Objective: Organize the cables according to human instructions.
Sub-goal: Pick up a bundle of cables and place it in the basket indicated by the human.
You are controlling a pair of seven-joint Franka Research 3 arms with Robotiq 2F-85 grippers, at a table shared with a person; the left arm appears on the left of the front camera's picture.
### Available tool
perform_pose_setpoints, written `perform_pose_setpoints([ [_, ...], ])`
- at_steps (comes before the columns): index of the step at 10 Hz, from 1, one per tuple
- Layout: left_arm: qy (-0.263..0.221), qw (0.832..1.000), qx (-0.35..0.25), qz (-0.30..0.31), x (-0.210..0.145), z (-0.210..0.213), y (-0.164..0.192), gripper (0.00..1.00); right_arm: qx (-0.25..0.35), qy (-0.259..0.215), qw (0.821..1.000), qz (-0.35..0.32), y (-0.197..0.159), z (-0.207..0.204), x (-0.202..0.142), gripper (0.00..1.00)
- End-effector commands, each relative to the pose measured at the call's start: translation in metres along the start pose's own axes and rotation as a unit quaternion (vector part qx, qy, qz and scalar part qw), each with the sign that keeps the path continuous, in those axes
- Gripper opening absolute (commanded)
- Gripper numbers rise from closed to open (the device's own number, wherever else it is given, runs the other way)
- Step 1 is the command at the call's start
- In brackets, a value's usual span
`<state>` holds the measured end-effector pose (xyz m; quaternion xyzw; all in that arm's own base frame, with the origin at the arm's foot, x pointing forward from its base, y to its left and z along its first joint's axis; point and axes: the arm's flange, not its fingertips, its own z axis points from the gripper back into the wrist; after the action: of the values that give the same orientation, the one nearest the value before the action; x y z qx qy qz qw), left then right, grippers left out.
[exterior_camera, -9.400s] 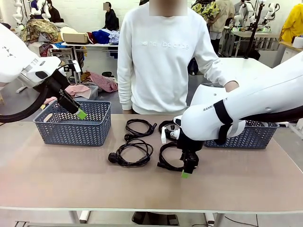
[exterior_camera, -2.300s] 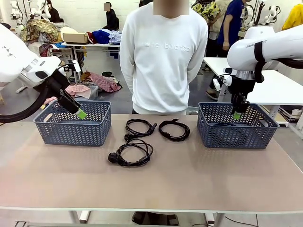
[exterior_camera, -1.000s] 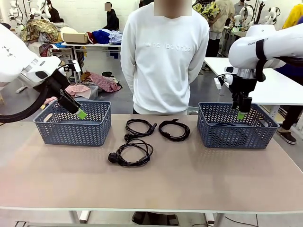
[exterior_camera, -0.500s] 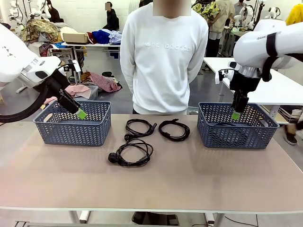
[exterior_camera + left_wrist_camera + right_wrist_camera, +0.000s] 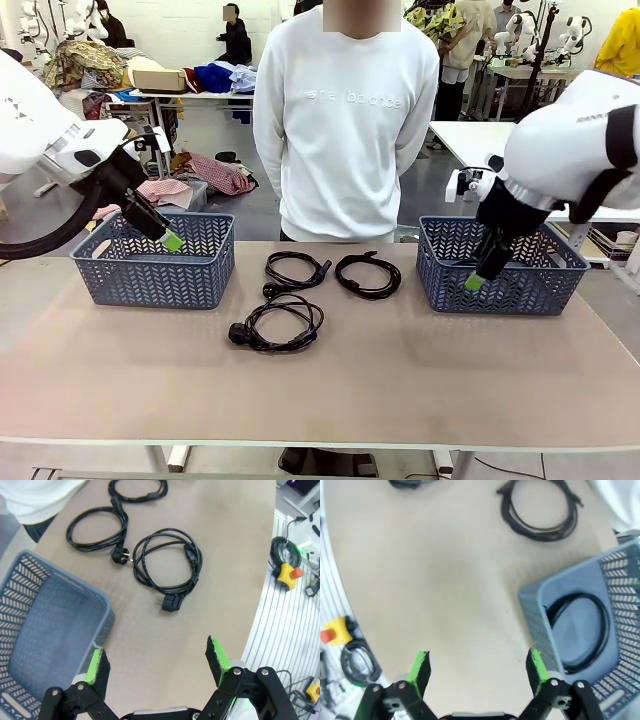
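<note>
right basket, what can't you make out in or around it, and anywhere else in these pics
- Cable in the right basket: in the front view, the basket wall and the right gripper hide nearly all of it. The right wrist view shows its coil, too blurred to find the plugs.
- Left basket: in the left wrist view, one end is cut off by the picture's left edge.
- Person: in the front view, both hands are hidden behind the back.

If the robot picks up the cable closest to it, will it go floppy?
Probably floppy: the cable is thin, loose loops with no tie visible. Its chunky plug would likely dangle and swing. It looks fairly light too.
</note>
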<state>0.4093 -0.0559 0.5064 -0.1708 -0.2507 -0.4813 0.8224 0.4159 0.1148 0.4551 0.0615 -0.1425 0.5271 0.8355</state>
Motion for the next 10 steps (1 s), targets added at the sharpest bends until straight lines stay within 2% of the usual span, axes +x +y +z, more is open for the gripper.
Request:
perform_pose_setpoints([
  [1, -0.011, 1.000, -0.007, -0.008, -0.002, -0.001, 0.001, 1.00, -0.019, -0.037, 0.999, -0.005, 0.028, -0.002, -0.005, 1.00],
  [5, -0.011, 1.000, -0.007, -0.008, -0.002, -0.001, 0.001, 1.00, 0.005, -0.032, 0.999, 0.003, 0.038, -0.007, -0.002, 1.00],
  [6, -0.011, 1.000, -0.007, -0.008, -0.002, -0.001, 0.001, 1.00, -0.010, -0.025, 1.000, 0.011, 0.040, -0.002, -0.004, 1.00],
  [10, -0.011, 1.000, -0.007, -0.008, -0.002, -0.001, 0.001, 1.00, -0.010, -0.025, 1.000, 0.011, 0.040, -0.002, -0.004, 1.00],
])
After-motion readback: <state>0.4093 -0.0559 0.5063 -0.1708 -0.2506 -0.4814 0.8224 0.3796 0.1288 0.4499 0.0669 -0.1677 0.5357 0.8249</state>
